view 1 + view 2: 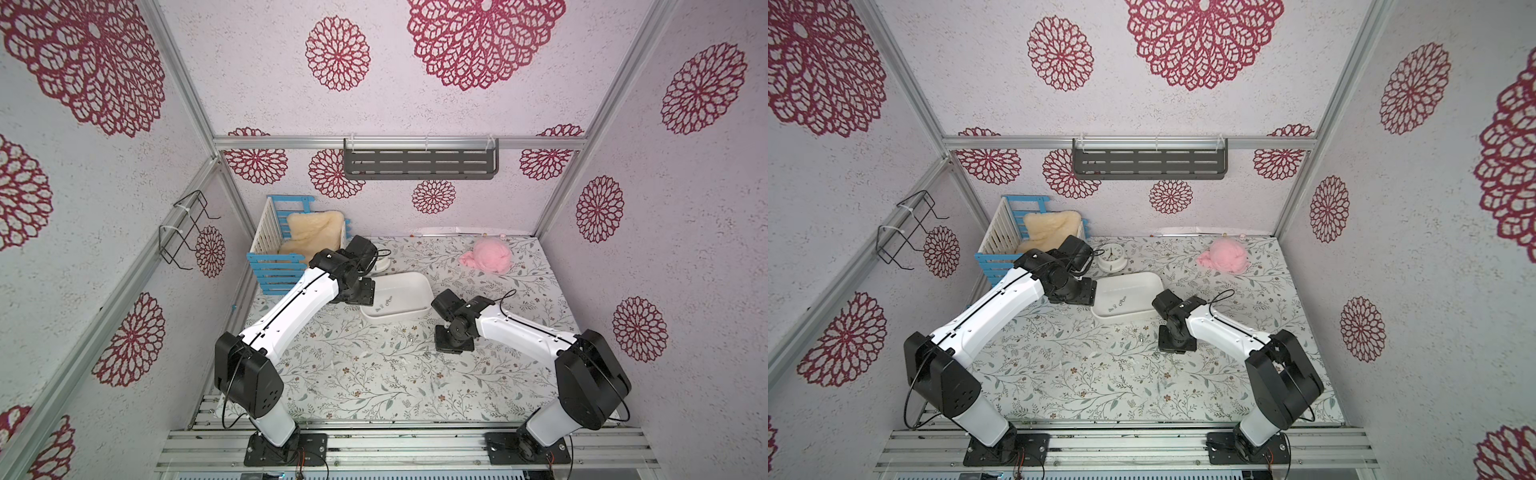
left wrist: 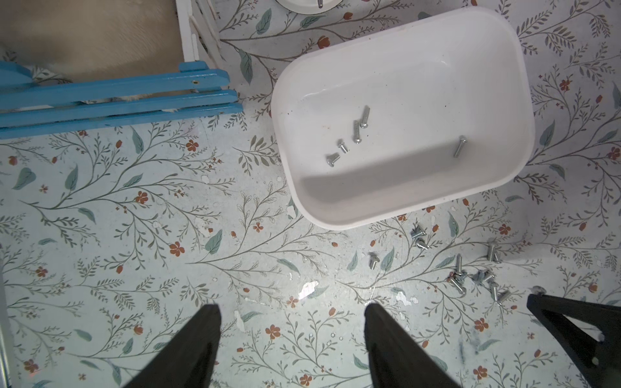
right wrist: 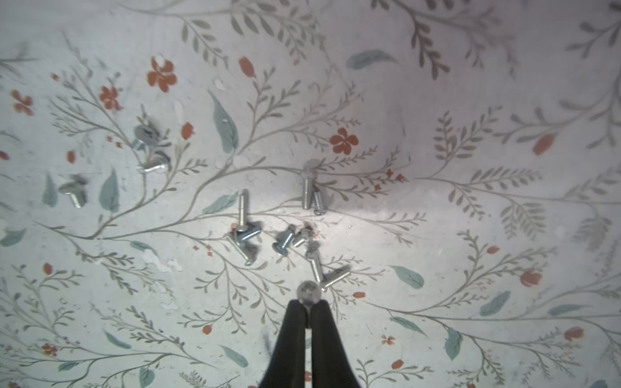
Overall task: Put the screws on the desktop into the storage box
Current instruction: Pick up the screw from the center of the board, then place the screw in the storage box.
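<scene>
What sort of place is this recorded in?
Probably a robot test booth dressed as a home: wallpapered panels in an aluminium frame, arms bolted to a metal rail, and props like an alarm clock and slatted crate on the floral desktop.

Bright, even light; soft shadows; wrist-view edges perhaps slightly blurred.

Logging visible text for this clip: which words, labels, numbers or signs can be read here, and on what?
No text here can be read.
Clock face: numerals too small to read.
White box: no label or marking visible.
</scene>
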You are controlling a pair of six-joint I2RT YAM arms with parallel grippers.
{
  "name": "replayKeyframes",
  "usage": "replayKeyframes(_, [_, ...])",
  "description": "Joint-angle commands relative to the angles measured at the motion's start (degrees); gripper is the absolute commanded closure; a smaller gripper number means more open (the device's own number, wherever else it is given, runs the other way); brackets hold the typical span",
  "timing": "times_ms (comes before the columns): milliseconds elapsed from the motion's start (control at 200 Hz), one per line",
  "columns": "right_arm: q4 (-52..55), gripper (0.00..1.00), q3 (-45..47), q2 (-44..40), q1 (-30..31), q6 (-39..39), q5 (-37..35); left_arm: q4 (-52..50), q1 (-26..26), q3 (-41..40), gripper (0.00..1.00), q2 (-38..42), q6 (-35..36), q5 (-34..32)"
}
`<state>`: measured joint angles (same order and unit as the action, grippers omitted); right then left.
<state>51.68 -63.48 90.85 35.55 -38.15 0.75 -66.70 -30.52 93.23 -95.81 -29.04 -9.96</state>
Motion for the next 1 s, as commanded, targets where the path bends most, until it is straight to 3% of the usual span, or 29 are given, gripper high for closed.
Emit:
replayKeyframes(0, [2.90, 1.00, -4.01, -0.96, 0.48, -0.40, -2.21, 1.13, 0.36, -0.81, 0.27, 2.10, -0.55, -1.01])
replayKeyframes(470, [-3.55, 1.00, -22.82, 12.26, 0.76, -0.58, -2.54, 2.62, 0.55, -3.45, 0.27, 3.98, -1.31, -0.28])
replayKeyframes(996, [-0.47, 1.00, -42.75, 31.84, -2.52, 2.14, -2.97, 2.67, 0.64, -6.04, 0.26, 6.16, -1.90, -0.77])
